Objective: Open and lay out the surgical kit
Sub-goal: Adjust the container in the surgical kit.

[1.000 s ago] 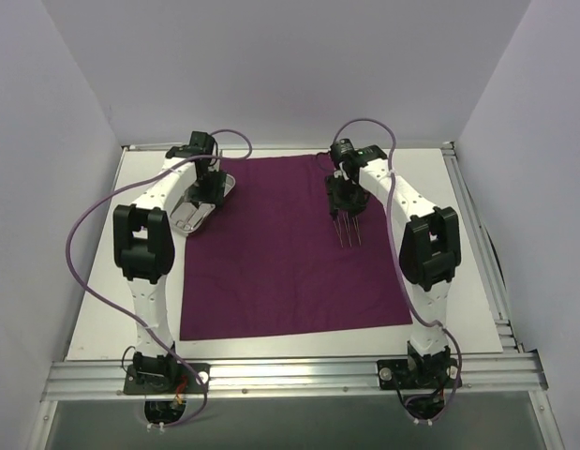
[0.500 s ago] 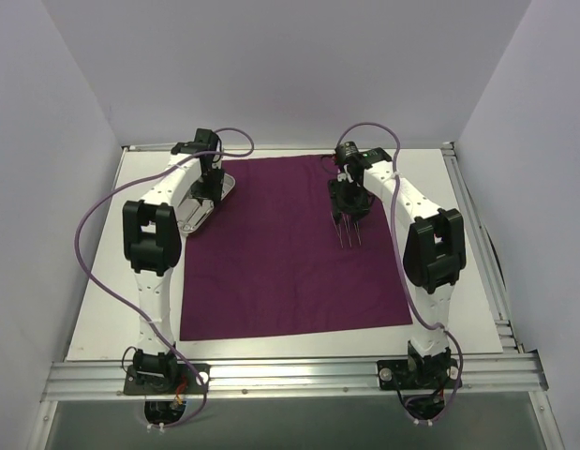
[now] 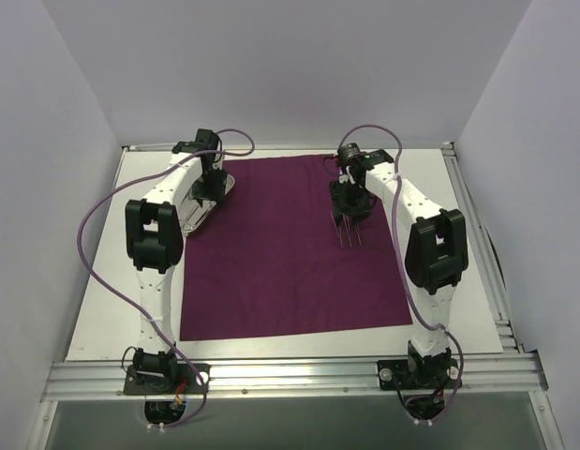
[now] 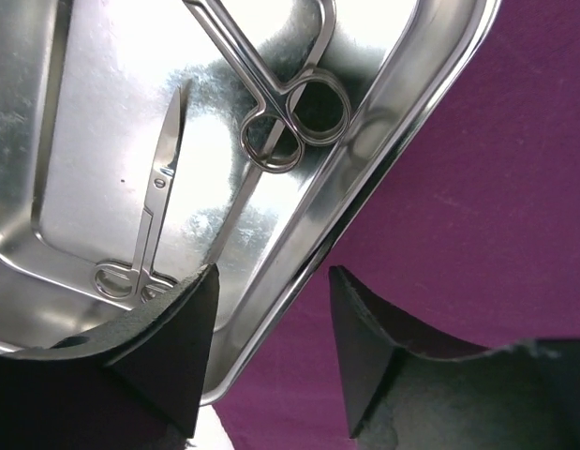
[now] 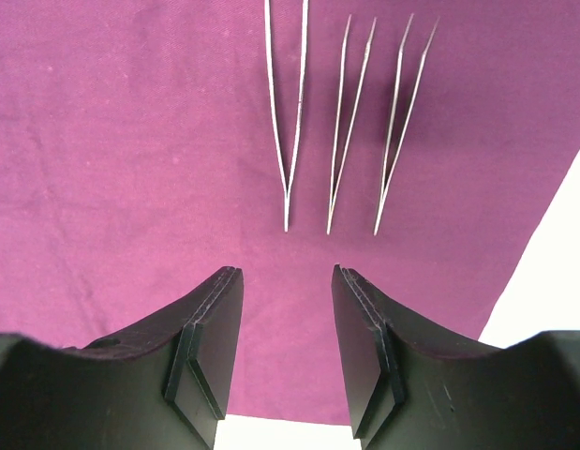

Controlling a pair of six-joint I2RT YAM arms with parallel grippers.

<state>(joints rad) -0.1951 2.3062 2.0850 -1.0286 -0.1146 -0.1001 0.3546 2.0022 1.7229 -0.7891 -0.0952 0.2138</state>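
**On the far half of the cloth: both grippers open, nothing held**

Pale walls (image 3: 74, 103) close in a white table (image 3: 102, 309), and a purple cloth (image 3: 280, 262) lies flat over most of it. At the cloth's far-left corner sits the steel tray (image 4: 402, 103), with small scissors (image 4: 151, 216) and larger ring-handled scissors (image 4: 290, 122) lying inside. The left gripper (image 4: 269, 286) hangs over the tray's right rim with its jaws apart, one finger above the tray and the other above the cloth; whether it touches the rim cannot be told. Toward the far right, three tweezers (image 5: 350, 122) lie side by side on the cloth. The right gripper (image 5: 283, 281) hovers at their far ends, jaws parted and empty.
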